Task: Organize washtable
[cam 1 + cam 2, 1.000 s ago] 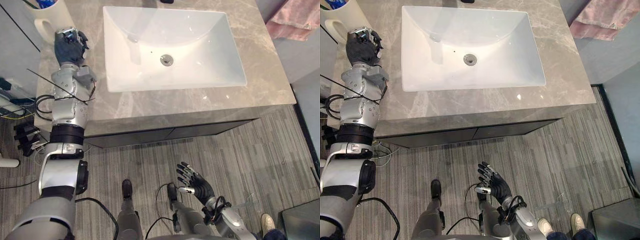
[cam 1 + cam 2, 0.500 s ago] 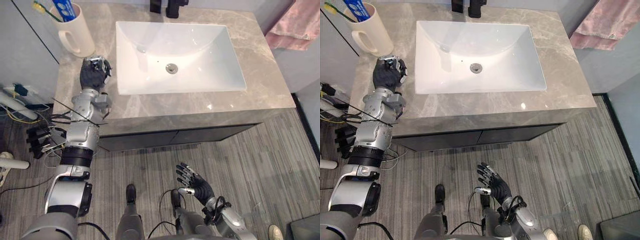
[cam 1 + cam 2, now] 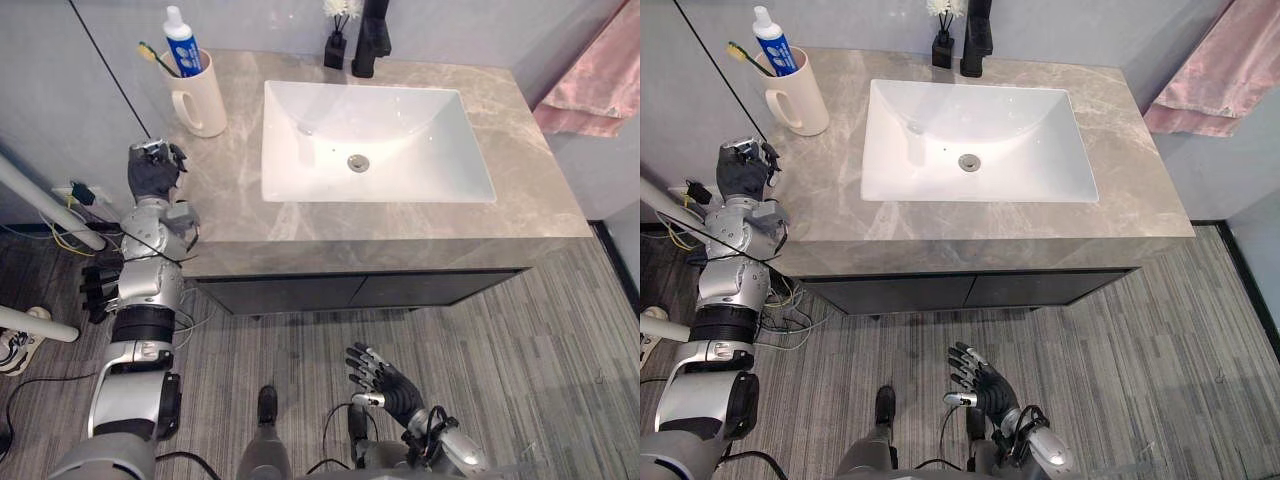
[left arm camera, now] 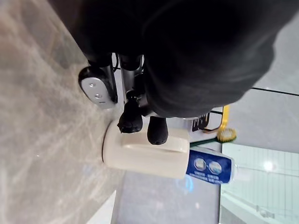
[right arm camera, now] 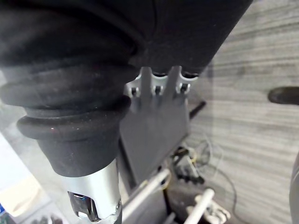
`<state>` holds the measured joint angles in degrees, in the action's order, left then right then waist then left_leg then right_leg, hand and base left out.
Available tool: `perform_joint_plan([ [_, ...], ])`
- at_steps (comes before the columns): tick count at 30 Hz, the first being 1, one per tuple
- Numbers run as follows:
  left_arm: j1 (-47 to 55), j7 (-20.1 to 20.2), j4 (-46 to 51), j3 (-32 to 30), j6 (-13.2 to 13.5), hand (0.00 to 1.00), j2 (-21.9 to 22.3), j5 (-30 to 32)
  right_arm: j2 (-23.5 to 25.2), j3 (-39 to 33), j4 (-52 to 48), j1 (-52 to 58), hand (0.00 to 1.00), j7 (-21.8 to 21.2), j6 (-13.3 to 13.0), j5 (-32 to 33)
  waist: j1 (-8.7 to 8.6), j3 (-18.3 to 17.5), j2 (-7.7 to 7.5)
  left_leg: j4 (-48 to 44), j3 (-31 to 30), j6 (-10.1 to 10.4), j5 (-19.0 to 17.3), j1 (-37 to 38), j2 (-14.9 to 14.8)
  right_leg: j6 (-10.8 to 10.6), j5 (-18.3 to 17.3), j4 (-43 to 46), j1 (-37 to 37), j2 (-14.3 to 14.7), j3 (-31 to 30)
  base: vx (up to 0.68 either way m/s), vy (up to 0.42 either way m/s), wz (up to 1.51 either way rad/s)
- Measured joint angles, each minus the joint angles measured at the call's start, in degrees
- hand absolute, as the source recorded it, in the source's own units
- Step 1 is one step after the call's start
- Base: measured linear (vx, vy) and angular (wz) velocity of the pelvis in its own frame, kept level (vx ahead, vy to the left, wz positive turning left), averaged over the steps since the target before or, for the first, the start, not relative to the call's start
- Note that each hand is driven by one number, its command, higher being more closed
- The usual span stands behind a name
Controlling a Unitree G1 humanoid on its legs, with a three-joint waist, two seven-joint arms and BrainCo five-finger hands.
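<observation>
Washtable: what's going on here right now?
The left hand hovers by the left edge of the counter, fingers curled on nothing, short of the cream mug that holds a toothbrush and a toothpaste tube. The right hand hangs open low above the floor. Neither hand holds anything.

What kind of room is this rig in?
Probably a bathroom: a white sink set in a stone counter, a mug holding toothpaste and a toothbrush, and a pink towel hanging nearby.

Mug (image 3: 200,102) left of sink (image 3: 425,125), toothpaste (image 3: 181,45) inside, faucet (image 3: 373,40) behind, possibly diffuser (image 3: 336,47) beside.
</observation>
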<state>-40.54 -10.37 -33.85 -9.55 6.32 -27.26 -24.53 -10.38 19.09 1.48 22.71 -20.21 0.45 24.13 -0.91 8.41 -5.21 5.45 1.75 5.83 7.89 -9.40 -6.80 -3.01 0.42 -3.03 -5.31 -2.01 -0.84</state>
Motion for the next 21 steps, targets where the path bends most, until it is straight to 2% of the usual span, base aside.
perform_joint_plan([
  [10, -4.24, -2.26, -1.72, 0.12, 0.03, 1.00, -0.07, 0.59, 0.02, -0.08, -0.61, -0.62, 0.00, 1.48, -0.20, 0.01, -0.27, -0.21, -1.47, -0.02, 1.15, -0.01, 0.03, -1.28, -0.27, -0.01, 0.01, 0.72, -2.24, 0.22, -1.19, 0.01, -0.008, -0.06],
  [13, -8.19, -2.47, -4.83, 0.70, -0.21, 1.00, -0.54, 0.53, 0.35, -0.07, -0.77, -0.97, 0.00, 2.08, -0.60, 0.04, -0.33, 0.78, -3.31, -0.03, 1.28, -0.04, 0.32, -2.01, -0.38, 0.01, 0.05, 0.93, -3.14, 0.33, -1.35, 0.00, -0.006, -0.02],
  [16, -11.59, -2.61, -5.07, 2.42, -0.25, 1.00, -3.51, 0.49, 1.42, -0.05, -0.85, -1.06, 0.00, 3.07, -1.58, 0.07, -0.97, 1.95, -5.10, -0.04, 1.43, -0.03, 0.33, -2.97, -0.34, 0.02, 0.07, 0.95, -4.14, 0.28, -1.50, 0.00, 0.000, 0.00],
  [21, -15.41, -3.58, -5.07, 2.59, 0.40, 1.00, -5.15, 0.46, 1.51, -0.06, -0.95, -2.72, 0.00, 4.00, -1.99, 0.07, -1.11, 4.43, -5.46, -0.04, 1.68, -0.04, 0.33, -3.79, -0.23, 0.03, 0.14, 0.88, -5.12, 0.17, -1.78, 0.02, -0.006, -0.02],
])
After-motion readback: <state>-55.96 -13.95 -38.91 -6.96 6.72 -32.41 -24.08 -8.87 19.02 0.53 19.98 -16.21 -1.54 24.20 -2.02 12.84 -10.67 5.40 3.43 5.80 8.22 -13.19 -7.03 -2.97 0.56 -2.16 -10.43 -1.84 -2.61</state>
